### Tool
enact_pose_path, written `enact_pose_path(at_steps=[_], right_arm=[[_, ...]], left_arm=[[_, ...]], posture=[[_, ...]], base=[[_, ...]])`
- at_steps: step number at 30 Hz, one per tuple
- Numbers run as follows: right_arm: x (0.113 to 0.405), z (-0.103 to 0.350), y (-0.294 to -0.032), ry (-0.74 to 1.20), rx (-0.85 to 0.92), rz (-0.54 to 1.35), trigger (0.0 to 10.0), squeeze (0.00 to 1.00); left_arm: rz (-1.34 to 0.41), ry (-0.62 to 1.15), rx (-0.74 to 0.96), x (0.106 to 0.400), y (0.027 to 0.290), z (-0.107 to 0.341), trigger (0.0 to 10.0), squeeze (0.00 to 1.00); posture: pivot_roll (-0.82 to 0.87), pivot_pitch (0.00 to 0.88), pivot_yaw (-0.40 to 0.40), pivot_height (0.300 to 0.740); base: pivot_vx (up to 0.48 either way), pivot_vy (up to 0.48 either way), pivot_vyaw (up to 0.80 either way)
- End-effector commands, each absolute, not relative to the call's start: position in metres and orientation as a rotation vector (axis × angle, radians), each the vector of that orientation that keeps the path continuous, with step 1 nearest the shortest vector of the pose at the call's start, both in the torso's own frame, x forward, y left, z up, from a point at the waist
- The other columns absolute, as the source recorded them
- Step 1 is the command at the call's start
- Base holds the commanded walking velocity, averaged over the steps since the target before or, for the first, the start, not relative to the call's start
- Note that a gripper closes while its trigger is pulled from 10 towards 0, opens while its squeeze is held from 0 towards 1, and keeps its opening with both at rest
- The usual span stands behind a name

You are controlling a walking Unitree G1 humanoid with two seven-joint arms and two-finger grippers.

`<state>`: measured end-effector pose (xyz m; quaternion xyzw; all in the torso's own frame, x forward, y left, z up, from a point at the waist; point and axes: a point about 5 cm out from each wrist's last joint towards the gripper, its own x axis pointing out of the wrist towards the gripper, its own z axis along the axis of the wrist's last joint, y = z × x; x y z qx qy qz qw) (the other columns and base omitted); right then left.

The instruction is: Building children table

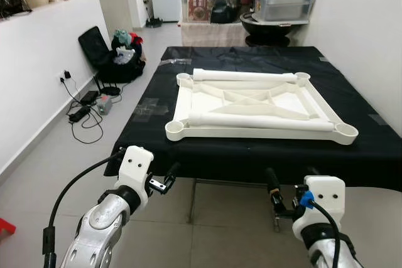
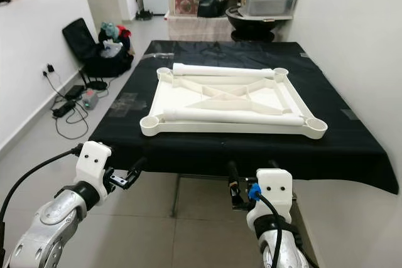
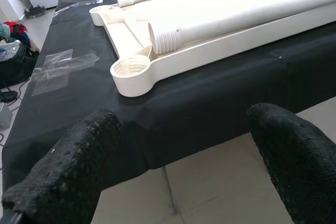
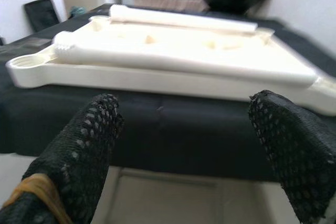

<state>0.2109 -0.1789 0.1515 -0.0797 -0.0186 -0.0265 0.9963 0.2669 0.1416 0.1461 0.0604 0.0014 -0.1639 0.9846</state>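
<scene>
You have both arms raised short of the near edge of the black-cloth-covered table [image 1: 207, 152], neither touching anything. The left gripper [image 1: 162, 182] hangs below the near-left part of the edge, and the left wrist view shows its jaws wide apart with nothing between them. The right gripper [image 1: 282, 196] sits below the near-right part of the edge, its jaws likewise spread and empty, as the right wrist view shows.

The cream-white rectangular plastic tabletop [image 1: 260, 106] lies in the middle of the table, upside down, so its ribbed underside and cross bracing face up. That is likely why it rests this way: the four round corner sockets open upward, ready to take legs. You can see the near-left socket [image 3: 129, 68] with its threaded inside.

Two cream-white plastic tube legs rest loose in the upturned top. The near leg [image 1: 260, 120] lies along the near rim, its long axis running left to right; its threaded end [image 3: 160, 38] points left, stopping just beside the near-left socket. The far leg [image 1: 245, 75] lies parallel along the far rim, also left to right.

Judging by this, assembly has not begun: no leg stands in a socket. Your next move probably calls for reaching over the edge to the near leg, then tipping it upright over a socket.
</scene>
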Motion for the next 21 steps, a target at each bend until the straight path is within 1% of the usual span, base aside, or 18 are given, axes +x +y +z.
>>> enact_pose_path(at_steps=[1,2,8,15,17,21], right_arm=[[0.213,0.154,-0.189,-0.067,-0.215,-0.114,10.0,0.0],[0.218,0.164,-0.2,-0.131,-0.269,-0.166,10.0,0.0],[0.227,0.178,-0.204,-0.209,-0.356,-0.203,10.0,0.0],[0.232,0.172,-0.192,-0.195,-0.31,-0.11,10.0,0.0],[0.235,0.171,-0.188,-0.201,-0.303,-0.103,10.0,0.0],[0.237,0.17,-0.185,-0.209,-0.293,-0.09,10.0,0.0]], left_arm=[[-0.318,0.016,0.135,0.264,0.146,0.144,10.0,0.0],[-0.313,-0.006,0.164,0.262,0.147,0.145,10.0,0.0],[-0.31,-0.043,0.184,0.262,0.145,0.148,10.0,0.0],[-0.311,-0.071,0.205,0.263,0.149,0.15,10.0,0.0],[-0.32,-0.092,0.138,0.265,0.15,0.155,10.0,0.0],[-0.328,-0.126,0.093,0.268,0.15,0.16,10.0,0.0]], posture=[[0.0,0.0,-0.022,0.74],[0.0,0.0,-0.021,0.74],[0.0,0.0,-0.022,0.74],[0.01,0.0,-0.029,0.74],[0.01,0.0,-0.023,0.74],[0.01,0.0,-0.015,0.74]], base=[[0.0,0.0,0.0],[0.0,0.0,0.0],[0.0,0.0,0.0],[0.0,0.0,0.0],[0.0,0.0,0.0],[0.0,0.0,0.0]])
